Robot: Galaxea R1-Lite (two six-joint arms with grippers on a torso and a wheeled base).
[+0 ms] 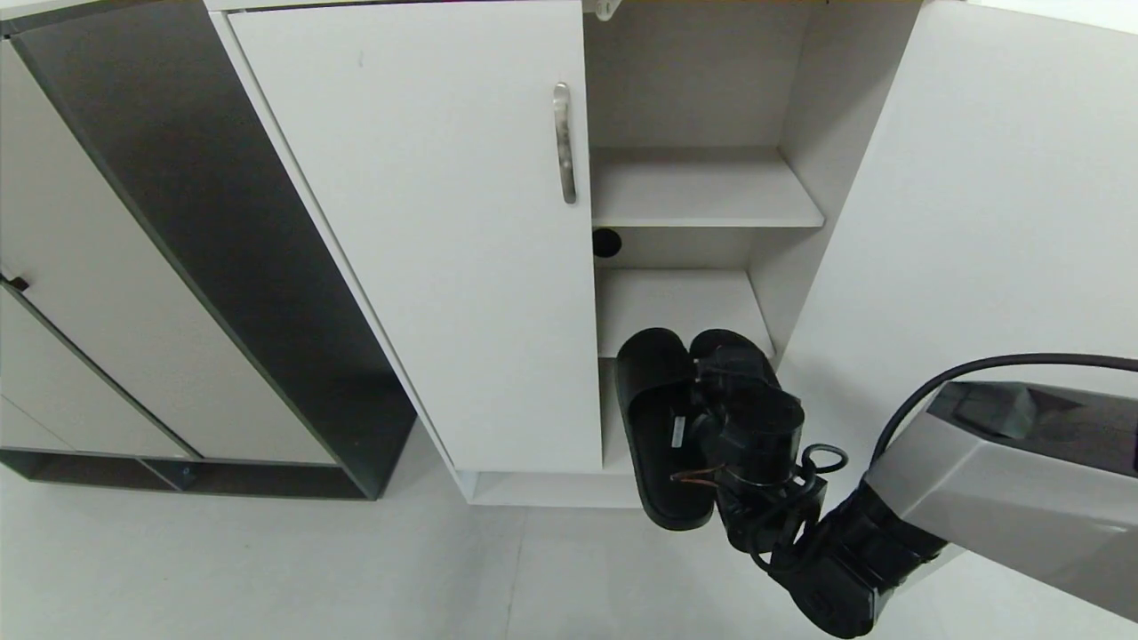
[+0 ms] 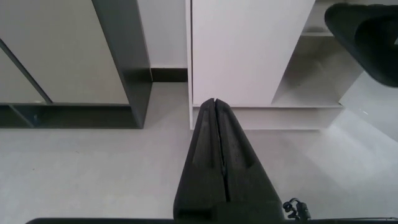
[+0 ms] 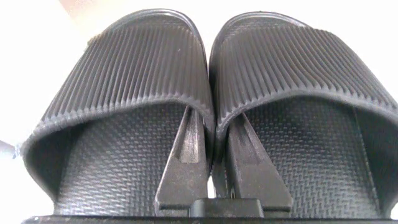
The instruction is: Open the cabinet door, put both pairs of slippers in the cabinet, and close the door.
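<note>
The right hand (image 3: 216, 163) is clenched on the pair of black slippers (image 1: 662, 427): one finger sits inside each slipper under its ribbed strap, and the two fingers pinch the straps' neighbouring edges together, so the pair hangs side by side, soles down and touching. The slippers are held in the air just in front of the cabinet (image 1: 693, 98), toes toward the opening, about level with the lower shelf (image 1: 680, 307) and over the front edge of the bottom compartment; I cannot tell whether they touch the cabinet. The right door (image 1: 978, 196) stands swung wide open to the right, beside the arm. The left door (image 1: 409, 231) is shut, with its metal handle (image 1: 563, 142) upright near the edge that meets the opening. Inside, an upper shelf (image 1: 702, 191) sits above the lower one, and a dark round hole (image 1: 606, 242) shows in the back wall between them. The left hand (image 2: 215, 155) is clenched on nothing, its fingers pressed flat together, above the pale floor (image 1: 267, 569) and pointing at the base of the shut door.
</note>
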